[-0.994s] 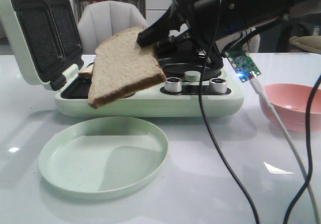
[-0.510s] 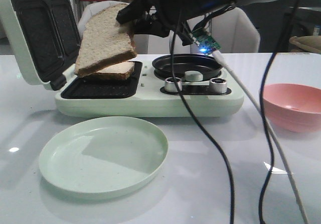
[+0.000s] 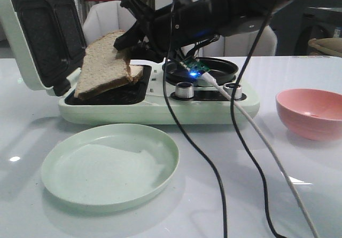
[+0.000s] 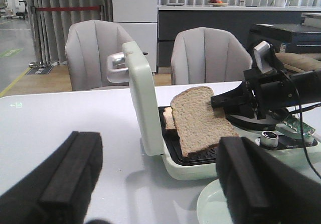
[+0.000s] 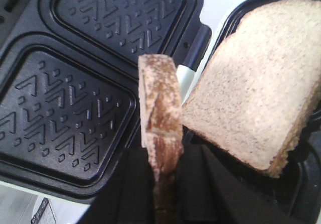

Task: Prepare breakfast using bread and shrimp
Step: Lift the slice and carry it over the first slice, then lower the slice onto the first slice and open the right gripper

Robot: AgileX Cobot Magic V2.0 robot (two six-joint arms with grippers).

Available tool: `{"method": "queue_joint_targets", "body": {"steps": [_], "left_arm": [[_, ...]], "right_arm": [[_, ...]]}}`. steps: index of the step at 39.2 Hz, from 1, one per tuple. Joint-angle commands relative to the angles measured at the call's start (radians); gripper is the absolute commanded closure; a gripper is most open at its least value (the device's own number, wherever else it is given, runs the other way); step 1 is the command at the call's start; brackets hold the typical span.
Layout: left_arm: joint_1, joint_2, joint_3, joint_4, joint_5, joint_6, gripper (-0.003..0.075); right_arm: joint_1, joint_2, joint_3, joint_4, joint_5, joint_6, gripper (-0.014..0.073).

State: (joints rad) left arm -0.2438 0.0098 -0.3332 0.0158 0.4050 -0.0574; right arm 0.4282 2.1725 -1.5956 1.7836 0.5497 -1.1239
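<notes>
Seemingly at odds, the three views each fill a gap. Looking forward over the table, the right gripper (image 3: 124,41) is clamped on the far edge of the upper bread slice (image 3: 101,64), which tilts steeply, its low edge down on the sandwich maker's (image 3: 160,107) open plate and its body leaning over the second slice (image 3: 136,73) lying flat there. The right wrist view adds what that angle hides: the held slice (image 5: 159,133) is seen edge-on, crust toward the camera, pinched between the dark fingers (image 5: 128,189), with the flat slice (image 5: 261,98) beside it and the patterned lid plates (image 5: 65,113) behind. The left wrist view alone shows the left gripper (image 4: 155,184), its jaws spread wide with nothing between them, hanging well short of the appliance, and shows both slices (image 4: 200,121) from the side with the lid (image 4: 143,98) standing upright. A pale green plate (image 3: 109,166) lies in front of the appliance and a pink bowl (image 3: 310,112) off to its right. No shrimp can be made out in any view, and no brand or legible writing appears. Half a second ago the held slice hung clear above the other; it has since come down until its lower edge touches the plate.
</notes>
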Motion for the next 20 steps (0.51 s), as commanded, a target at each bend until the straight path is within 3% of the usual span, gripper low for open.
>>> {"method": "queue_joint_targets", "body": {"steps": [1,9,20], "left_arm": [[-0.007,0.011,-0.026,-0.009,-0.075,-0.01,0.0188],[-0.007,0.011,-0.026,-0.009,-0.075,-0.01,0.0188],[-0.007,0.011,-0.026,-0.009,-0.075,-0.01,0.0188]], "right_arm": [[0.016,-0.05,-0.04,0.083,0.005,-0.005,0.026],[0.021,-0.046,-0.04,-0.018,-0.088,-0.005,0.0104],[0.023,-0.07,-0.04,-0.223,-0.159,-0.005,0.009]]}}
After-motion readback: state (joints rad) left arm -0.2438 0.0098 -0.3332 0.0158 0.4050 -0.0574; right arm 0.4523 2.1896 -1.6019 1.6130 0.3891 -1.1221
